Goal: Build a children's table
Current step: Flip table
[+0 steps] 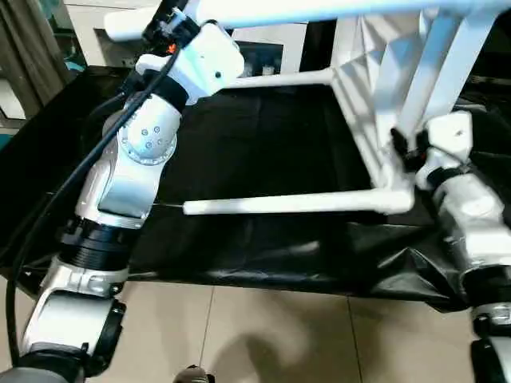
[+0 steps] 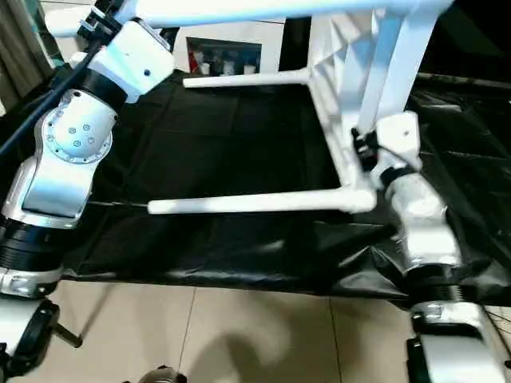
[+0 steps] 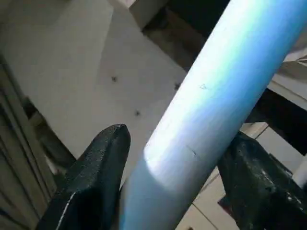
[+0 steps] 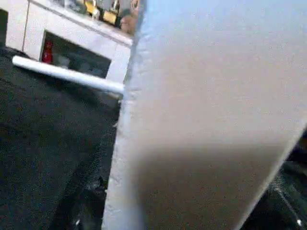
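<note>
The children's table point(image 1: 363, 96) lies on its side on the black cloth, ribbed underside facing left and its white tube legs pointing left. One leg point(image 1: 287, 205) lies low along the cloth, another point(image 1: 279, 78) runs further back. An upper leg point(image 1: 319, 9) crosses the top of the head views. My left gripper point(image 3: 180, 139) is raised at the upper left, its two black fingers point(image 3: 100, 163) closed around this upper leg near its free end. My right gripper point(image 1: 409, 152) grips the table top's lower rim beside the socket of the low leg.
A large table under black cloth point(image 1: 255, 144) carries the work; its front edge sags in folds at the lower right. Beyond it stands a white cabinet point(image 1: 263, 48). Tiled floor point(image 1: 263, 335) lies in front, and a curtain point(image 1: 32, 48) hangs at the far left.
</note>
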Available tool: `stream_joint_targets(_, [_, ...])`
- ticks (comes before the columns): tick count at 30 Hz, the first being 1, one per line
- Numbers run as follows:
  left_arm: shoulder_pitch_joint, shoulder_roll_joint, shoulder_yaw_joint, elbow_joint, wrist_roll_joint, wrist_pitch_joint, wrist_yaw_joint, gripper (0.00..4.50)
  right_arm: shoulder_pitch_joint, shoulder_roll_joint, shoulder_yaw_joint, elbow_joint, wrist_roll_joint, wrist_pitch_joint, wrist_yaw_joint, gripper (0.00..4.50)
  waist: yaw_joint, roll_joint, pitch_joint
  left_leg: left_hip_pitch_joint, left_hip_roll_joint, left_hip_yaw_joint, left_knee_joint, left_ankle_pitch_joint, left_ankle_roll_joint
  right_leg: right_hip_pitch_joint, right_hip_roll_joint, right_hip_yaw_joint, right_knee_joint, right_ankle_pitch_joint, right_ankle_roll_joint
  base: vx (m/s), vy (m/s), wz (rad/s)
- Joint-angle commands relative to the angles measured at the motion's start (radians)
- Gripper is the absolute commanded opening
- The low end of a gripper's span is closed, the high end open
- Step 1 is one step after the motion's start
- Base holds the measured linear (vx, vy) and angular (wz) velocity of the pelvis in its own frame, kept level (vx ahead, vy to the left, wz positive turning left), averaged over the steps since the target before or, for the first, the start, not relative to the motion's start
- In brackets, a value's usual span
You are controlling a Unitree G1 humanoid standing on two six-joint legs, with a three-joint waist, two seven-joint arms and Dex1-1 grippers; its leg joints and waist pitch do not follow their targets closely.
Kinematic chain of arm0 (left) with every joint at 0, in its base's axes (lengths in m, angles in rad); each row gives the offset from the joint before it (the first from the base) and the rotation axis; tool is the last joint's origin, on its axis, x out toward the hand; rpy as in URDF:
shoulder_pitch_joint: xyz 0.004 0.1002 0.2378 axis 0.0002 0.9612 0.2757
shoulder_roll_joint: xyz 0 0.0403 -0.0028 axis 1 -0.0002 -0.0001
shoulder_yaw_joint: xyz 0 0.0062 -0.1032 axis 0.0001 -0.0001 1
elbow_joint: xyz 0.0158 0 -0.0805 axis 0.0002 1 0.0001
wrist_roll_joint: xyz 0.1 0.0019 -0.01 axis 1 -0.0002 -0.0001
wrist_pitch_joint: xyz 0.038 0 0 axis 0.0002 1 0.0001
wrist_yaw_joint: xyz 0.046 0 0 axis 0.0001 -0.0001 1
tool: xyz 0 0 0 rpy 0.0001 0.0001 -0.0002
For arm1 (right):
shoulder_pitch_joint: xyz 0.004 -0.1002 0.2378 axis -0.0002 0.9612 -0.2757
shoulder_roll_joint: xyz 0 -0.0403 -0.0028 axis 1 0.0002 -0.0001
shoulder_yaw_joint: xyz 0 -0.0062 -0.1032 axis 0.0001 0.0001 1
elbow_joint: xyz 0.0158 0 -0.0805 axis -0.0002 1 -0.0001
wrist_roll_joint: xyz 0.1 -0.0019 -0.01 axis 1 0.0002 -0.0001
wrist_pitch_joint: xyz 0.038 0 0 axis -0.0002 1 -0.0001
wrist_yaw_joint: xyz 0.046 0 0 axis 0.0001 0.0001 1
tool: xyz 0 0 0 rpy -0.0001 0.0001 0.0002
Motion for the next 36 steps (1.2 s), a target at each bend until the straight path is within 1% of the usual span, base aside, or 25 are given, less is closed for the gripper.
stream_joint_targets(1, [0.026,-0.064,0.083,0.046,-0.151,0.105,0.001,2.74,-0.08,-0.087,0.086,-0.104,-0.112,-0.053,0.142,2.04,-0.002,-0.036,-0.066,0.018,0.013,0.006,-0.051,-0.093,0.062,0.046,-0.026,0.015,-0.07,-0.006,-0.186,0.0,0.0,0.0])
stream_joint_targets(2, [0.023,-0.079,0.108,0.044,-0.18,0.129,0.001,2.74,-0.113,-0.107,0.091,-0.098,-0.117,-0.056,0.166,2.04,-0.003,-0.039,-0.069,0.016,0.01,0.007,-0.047,-0.084,0.068,0.05,-0.023,0.012,-0.066,0.005,-0.195,0.0,0.0,0.0])
stream_joint_targets(4, [0.021,-0.088,0.122,0.042,-0.196,0.141,0.001,2.74,-0.133,-0.117,0.094,-0.091,-0.119,-0.058,0.178,2.04,-0.004,-0.042,-0.064,0.017,0.008,0.013,-0.046,-0.097,0.089,0.044,-0.024,0.013,-0.073,-0.011,-0.204,0.0,0.0,0.0])
stream_joint_targets(5, [0.016,-0.103,0.139,0.035,-0.219,0.168,0.0,2.74,-0.173,-0.134,0.105,-0.074,-0.124,-0.062,0.21,2.04,-0.002,-0.04,-0.062,0.018,0.009,0.014,-0.048,-0.11,0.094,0.042,-0.026,0.013,-0.077,-0.033,-0.201,0.0,0.0,0.0])
stream_joint_targets(6, [0.016,-0.103,0.139,0.035,-0.219,0.168,0.0,2.74,-0.174,-0.135,0.105,-0.074,-0.124,-0.062,0.211,2.03,-0.001,-0.034,-0.063,0.021,0.011,0.014,-0.047,-0.12,0.094,0.04,-0.029,0.013,-0.076,-0.049,-0.202,0.0,0.0,0.0])
stream_joint_targets(7, [0.011,-0.128,0.161,0.026,-0.25,0.207,-0.003,2.7,-0.245,-0.158,0.128,-0.043,-0.128,-0.063,0.284,2.0,-0.001,-0.03,-0.063,0.023,0.014,0.015,-0.047,-0.138,0.091,0.036,-0.03,0.013,-0.081,-0.088,-0.199,0.0,0.0,0.0])
stream_joint_targets(8, [0.011,-0.128,0.161,0.026,-0.25,0.207,-0.003,2.7,-0.245,-0.158,0.128,-0.043,-0.128,-0.063,0.284,2.0,-0.009,-0.035,-0.062,0.017,0.014,0.013,-0.049,-0.154,0.089,0.04,-0.028,0.009,-0.083,-0.114,-0.198,0.0,0.0,0.0])
stream_joint_targets(9, [0.009,-0.168,0.191,0.011,-0.3,0.269,-0.009,2.68,-0.365,-0.187,0.17,0.022,-0.14,-0.077,0.405,1.99,-0.014,-0.032,-0.062,0.021,0.016,0.013,-0.047,-0.172,0.084,0.034,-0.027,0.009,-0.082,-0.124,-0.205,0.0,0.0,0.0])
stream_joint_targets(10, [0.008,-0.179,0.198,0.008,-0.312,0.287,-0.011,2.68,-0.397,-0.194,0.182,0.04,-0.142,-0.08,0.439,1.99,-0.014,-0.032,-0.062,0.021,0.016,0.013,-0.047,-0.172,0.084,0.034,-0.027,0.009,-0.082,-0.124,-0.205,0.0,0.0,0.0])
stream_joint_targets(11, [0.009,-0.191,0.204,0.005,-0.325,0.308,-0.014,2.67,-0.445,-0.203,0.203,0.073,-0.152,-0.093,0.494,1.98,-0.013,-0.033,-0.06,0.026,0.017,0.014,-0.045,-0.219,0.079,0.027,-0.027,0.006,-0.088,-0.173,-0.217,0.0,0.0,0.0])
stream_joint_targets(12, [0.01,-0.197,0.205,0.002,-0.324,0.322,-0.018,2.67,-0.481,-0.21,0.219,0.102,-0.163,-0.106,0.529,1.98,-0.013,-0.036,-0.057,0.025,0.018,0.015,-0.045,-0.237,0.081,0.024,-0.028,0.009,-0.09,-0.196,-0.214,0.0,0.0,0.0])
stream_joint_targets(13, [0.019,-0.202,0.206,-0.005,-0.321,0.346,-0.025,2.66,-0.533,-0.214,0.24,0.147,-0.181,-0.12,0.573,1.98,-0.01,-0.031,-0.057,0.027,0.02,0.015,-0.047,-0.242,0.079,0.021,-0.029,0.009,-0.092,-0.203,-0.209,0.0,0.0,0.0])
stream_joint_targets(14, [0.028,-0.206,0.207,-0.01,-0.315,0.367,-0.026,2.64,-0.579,-0.218,0.26,0.189,-0.203,-0.13,0.606,1.98,-0.016,-0.036,-0.056,0.021,0.021,0.013,-0.049,-0.254,0.073,0.023,-0.028,0.008,-0.091,-0.211,-0.203,0.0,0.0,0.0])
stream_joint_targets(15, [0.037,-0.207,0.207,-0.016,-0.312,0.387,-0.03,2.5,-0.618,-0.22,0.277,0.226,-0.223,-0.14,0.637,1.98,-0.019,-0.032,-0.056,0.018,0.022,0.009,-0.051,-0.271,0.059,0.021,-0.029,0.006,-0.089,-0.224,-0.201,0.0,0.0,0.0])
stream_joint_targets(17, [0.05,-0.206,0.206,-0.021,-0.312,0.415,-0.031,2.36,-0.687,-0.214,0.296,0.297,-0.257,-0.159,0.67,1.98,-0.022,-0.033,-0.056,0.021,0.025,0.009,-0.051,-0.295,0.047,0.016,-0.028,0.007,-0.09,-0.227,-0.198,0.0,0.0,0.0])
stream_joint_targets(18, [0.052,-0.207,0.207,-0.022,-0.315,0.423,-0.028,2.3,-0.707,-0.211,0.3,0.319,-0.268,-0.164,0.674,1.98,-0.026,-0.034,-0.055,0.017,0.026,0.006,-0.055,-0.311,0.03,0.016,-0.026,0.007,-0.088,-0.198,-0.193,0.0,0.0,0.0])
stream_joint_targets(20, [0.058,-0.205,0.208,-0.027,-0.313,0.439,-0.024,2.14,-0.749,-0.204,0.311,0.368,-0.296,-0.18,0.678,1.98,-0.028,-0.034,-0.055,0.02,0.026,0.005,-0.055,-0.31,0.026,0.014,-0.025,0.008,-0.086,-0.167,-0.197,0.0,0.0,0.0])
stream_joint_targets(21, [0.065,-0.201,0.207,-0.033,-0.306,0.457,-0.024,2.09,-0.789,-0.198,0.327,0.413,-0.326,-0.198,0.675,1.98,-0.033,-0.038,-0.061,0.018,0.027,0.003,-0.05,-0.289,0.028,0.015,-0.023,0.007,-0.075,-0.102,-0.223,0.0,0.0,0.0])
stream_joint_targets(23, [0.083,-0.193,0.204,-0.049,-0.295,0.488,-0.02,1.99,-0.862,-0.177,0.354,0.496,-0.372,-0.231,0.672,1.98,-0.034,-0.043,-0.056,0.011,0.026,0.005,-0.048,-0.285,0.038,0.014,-0.023,0.006,-0.074,-0.095,-0.23,0.0,0.0,0.0])
stream_joint_targets(26, [0.1,-0.183,0.194,-0.07,-0.299,0.516,-0.029,1.84,-0.911,-0.154,0.368,0.565,-0.397,-0.263,0.665,1.98,-0.039,-0.042,-0.055,0.006,0.027,0.002,-0.049,-0.287,0.038,0.016,-0.026,0.006,-0.071,-0.107,-0.227,0.0,0.0,0.0])
stream_joint_targets(30, [0.13,-0.166,0.186,-0.08,-0.284,0.516,-0.023,1.67,-0.956,-0.127,0.4,0.629,-0.449,-0.304,0.646,1.98,-0.038,-0.04,-0.057,0.007,0.028,0.002,-0.045,-0.243,0.037,0.018,-0.023,0.007,-0.063,-0.02,-0.237,0.0,0.0,0.0])
stream_joint_targets(31, [0.15,-0.147,0.174,-0.078,-0.276,0.498,-0.033,1.67,-0.975,-0.111,0.415,0.648,-0.472,-0.32,0.636,1.98,-0.039,-0.048,-0.059,0.005,0.029,0.004,-0.041,-0.214,0.046,0.019,-0.022,0.006,-0.058,0.022,-0.244,0.0,0.0,0.0])
stream_joint_targets(32, [0.154,-0.144,0.171,-0.077,-0.275,0.494,-0.036,1.64,-0.979,-0.108,0.418,0.652,-0.476,-0.322,0.634,1.98,-0.041,-0.046,-0.057,0.0,0.026,0.004,-0.04,-0.203,0.052,0.019,-0.021,0.006,-0.055,0.031,-0.248,0.0,0.0,0.0])
stream_joint_targets(35, [0.184,-0.107,0.141,-0.064,-0.253,0.448,-0.055,1.59,-0.997,-0.079,0.414,0.68,-0.473,-0.345,0.647,1.98,-0.042,-0.044,-0.054,0.006,0.031,0.004,-0.044,-0.238,0.038,0.016,-0.021,0.006,-0.058,-0.006,-0.242,0.0,0.0,0.0])
stream_joint_targets(36, [0.193,-0.102,0.137,-0.067,-0.258,0.447,-0.063,1.58,-1.0,-0.076,0.419,0.69,-0.481,-0.357,0.646,1.98,-0.043,-0.052,-0.053,0.008,0.032,0.005,-0.045,-0.256,0.028,0.014,-0.021,0.006,-0.06,-0.019,-0.238,0.0,0.0,0.0])
